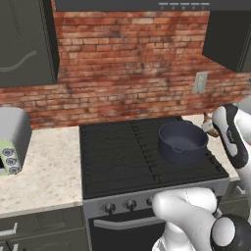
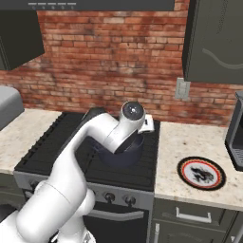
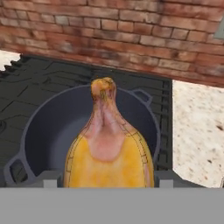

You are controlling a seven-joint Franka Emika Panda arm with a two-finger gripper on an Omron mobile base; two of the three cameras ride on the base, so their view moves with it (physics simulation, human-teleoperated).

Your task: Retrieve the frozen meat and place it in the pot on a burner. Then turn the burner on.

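Step in hand: carrying the frozen meat (image 3: 107, 144) to the pot (image 1: 182, 142). Claw (image 3: 105, 186) is partly closed on the meat, holding it up over the pot's open mouth. The pot sits on the stove's (image 1: 122, 157) back-right burner, near the tabletop (image 2: 199, 142) edge. Next: lower, release inside the pot, then go for the front knobs (image 1: 130, 204).

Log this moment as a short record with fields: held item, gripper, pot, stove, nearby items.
held item: frozen meat, orange-brown, clamped between the jaws
gripper: gripper shut on the meat, poised above the pot's rim
pot: pot on the stove's back right burner, holding nothing, no lid
stove: stove black grates, knobs along the front
nearby items: red-rimmed plate on the counter right of the stove
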